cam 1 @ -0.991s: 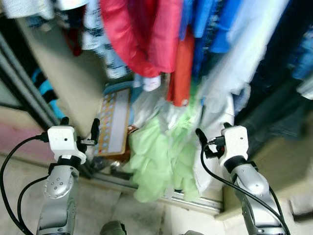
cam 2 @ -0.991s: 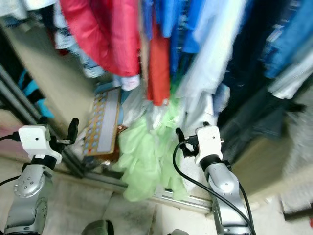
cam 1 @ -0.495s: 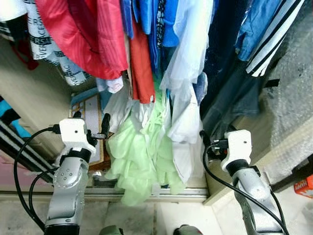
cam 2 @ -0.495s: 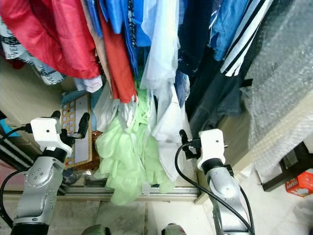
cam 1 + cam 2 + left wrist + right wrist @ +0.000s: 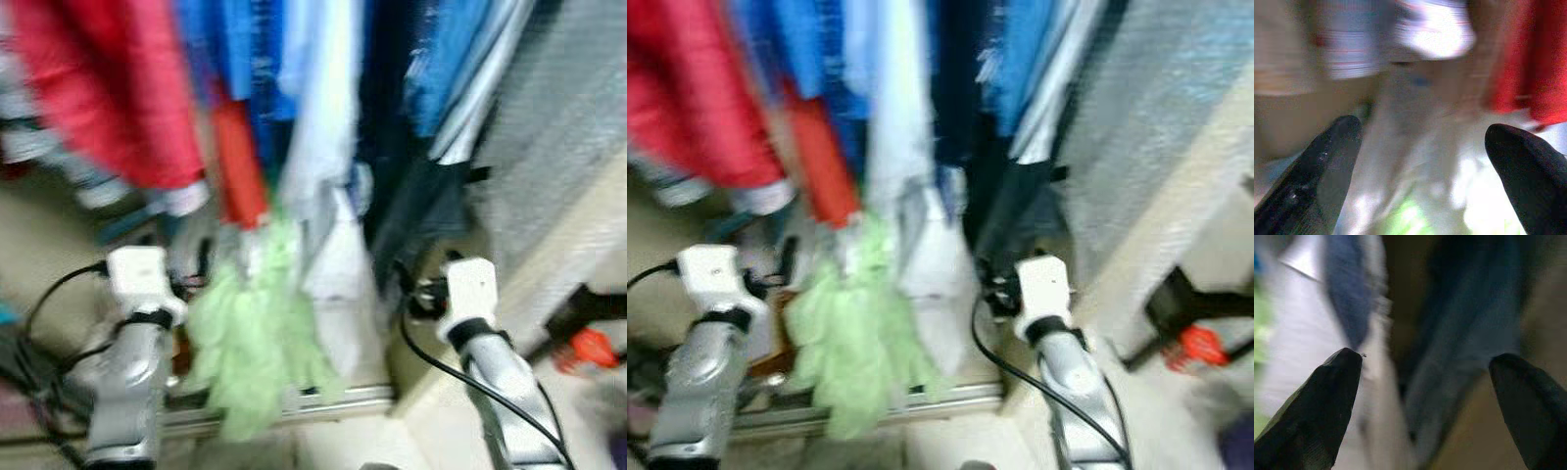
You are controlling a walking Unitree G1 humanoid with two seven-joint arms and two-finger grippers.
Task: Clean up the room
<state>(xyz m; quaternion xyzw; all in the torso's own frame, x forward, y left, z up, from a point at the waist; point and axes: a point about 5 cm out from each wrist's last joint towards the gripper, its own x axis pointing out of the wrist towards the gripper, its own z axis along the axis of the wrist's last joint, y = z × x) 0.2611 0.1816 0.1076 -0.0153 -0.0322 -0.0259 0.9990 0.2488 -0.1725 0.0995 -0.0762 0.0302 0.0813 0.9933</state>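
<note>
An open wardrobe of hanging clothes faces me, blurred by camera motion: red garments (image 5: 118,98), blue ones (image 5: 245,69), a white one (image 5: 328,147) and dark ones (image 5: 411,186). A pale green garment (image 5: 250,343) spills down to the sliding-door track (image 5: 294,406). My left gripper (image 5: 1422,142) is open and empty, held up in front of the white and red clothes. My right gripper (image 5: 1432,372) is open and empty too, facing the dark blue clothes at the wardrobe's right side.
A beige wardrobe side panel (image 5: 578,245) with bubble wrap (image 5: 568,108) above stands at the right. A red object (image 5: 588,348) lies on the floor beyond it. Pale floor (image 5: 343,446) lies below the track.
The head camera has swung further right and the picture has blurred; the wardrobe contents slid left in view. Both grippers stay open and raised as before.
</note>
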